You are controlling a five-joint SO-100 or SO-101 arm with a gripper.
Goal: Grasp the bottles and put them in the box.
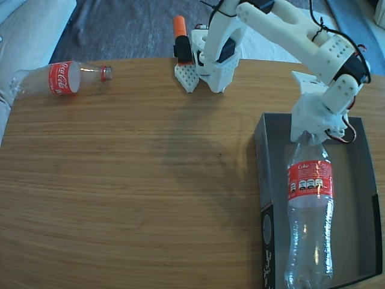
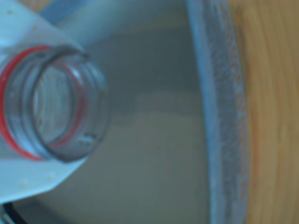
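In the fixed view, one clear bottle lies lengthwise inside the box, which sits at the table's right edge, reaching the near right corner; the bottle's red wrap label reads "Coke" in white script above a row of small white panels (their print is too small to read). The box's black side panel carries a pale round mark and faces the table's middle. The gripper is positioned over the far end of the box at the bottle's neck; its jaws are closed on the neck. In the wrist view, the open, capless mouth of this bottle with its red neck ring sits against a white gripper part, with the box wall and wood grain beyond it. A second bottle, labelled "Coca-Cola", lies on its side at the table's far left corner, neck towards the arm base, well apart from the box.
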